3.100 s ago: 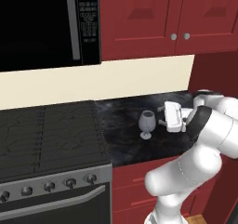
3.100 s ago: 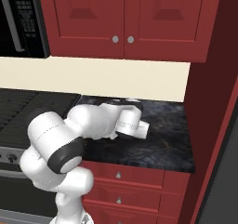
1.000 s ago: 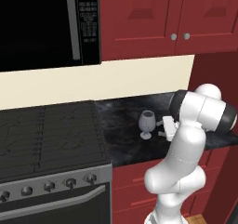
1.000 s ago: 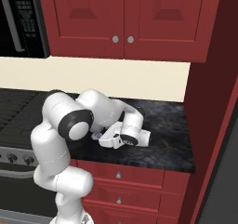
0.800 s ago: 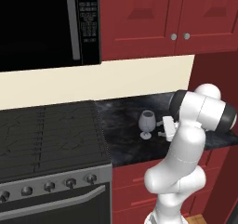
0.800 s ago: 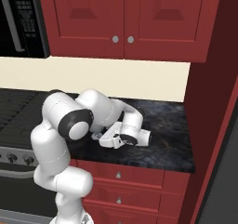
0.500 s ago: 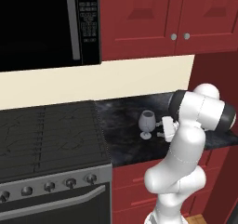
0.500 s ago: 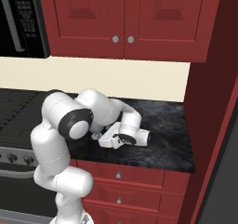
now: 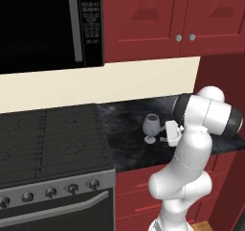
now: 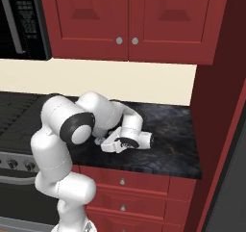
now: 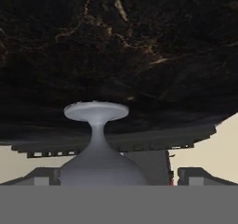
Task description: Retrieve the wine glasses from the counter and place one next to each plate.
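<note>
One glass [image 9: 151,127] stands upright on the counter [image 9: 129,144], just beside the gripper [image 9: 168,133]; this is the grasp step (jaw opening and hold cannot be told). Next, the fingers must close on the bowl, then lift.

The counter [image 9: 127,124] is a black marbled stone slab with pale grey and brownish veining, set over dark red cabinets with drawers and running up to a cream back wall. At its 9 o'clock edge in the left base view it butts against a black stove [image 9: 48,139]; at 3 o'clock it ends at a tall dark red panel. One wine glass [image 9: 151,127] stands upright on its round foot near the middle of the slab, toward the front edge. In the hand view the glass [image 11: 97,146] appears inverted, foot against the veined stone.
</note>
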Robot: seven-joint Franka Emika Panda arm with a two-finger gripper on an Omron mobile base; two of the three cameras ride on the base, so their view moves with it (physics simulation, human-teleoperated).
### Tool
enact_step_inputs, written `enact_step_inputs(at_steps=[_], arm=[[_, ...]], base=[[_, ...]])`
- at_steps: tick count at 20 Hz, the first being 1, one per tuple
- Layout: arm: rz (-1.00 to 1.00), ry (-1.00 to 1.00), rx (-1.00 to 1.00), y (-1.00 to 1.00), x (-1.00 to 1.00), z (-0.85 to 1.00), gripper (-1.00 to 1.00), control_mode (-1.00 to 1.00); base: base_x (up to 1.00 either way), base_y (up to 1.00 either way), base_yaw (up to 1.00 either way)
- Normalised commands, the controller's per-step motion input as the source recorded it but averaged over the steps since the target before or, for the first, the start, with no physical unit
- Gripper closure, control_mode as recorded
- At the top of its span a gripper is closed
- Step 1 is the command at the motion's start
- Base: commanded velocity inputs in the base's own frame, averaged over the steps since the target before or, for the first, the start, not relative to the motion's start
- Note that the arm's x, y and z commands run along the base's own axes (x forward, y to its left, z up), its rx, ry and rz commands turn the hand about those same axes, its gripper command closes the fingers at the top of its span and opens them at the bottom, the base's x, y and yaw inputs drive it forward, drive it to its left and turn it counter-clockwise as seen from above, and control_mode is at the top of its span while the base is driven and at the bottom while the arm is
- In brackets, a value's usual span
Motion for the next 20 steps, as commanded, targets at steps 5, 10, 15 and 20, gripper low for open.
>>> enact_step_inputs(at_steps=[5, 10, 15, 20], arm=[[0.03, 0.15, 0.0, 0.1, 0.0, 0.0, -1.0, -1.0], [0.01, 0.11, 0.0, 0.27, 0.0, -0.01, -1.0, -1.0], [0.0, 0.0, -0.02, 0.12, 0.0, -0.18, -1.0, -1.0], [0.01, 0.0, -0.04, 0.15, 0.0, -0.29, -1.0, -1.0]], base=[[0.0, 0.0, 0.0], [0.0, 0.0, 0.0], [0.0, 0.0, 0.0], [0.0, 0.0, 0.0]])
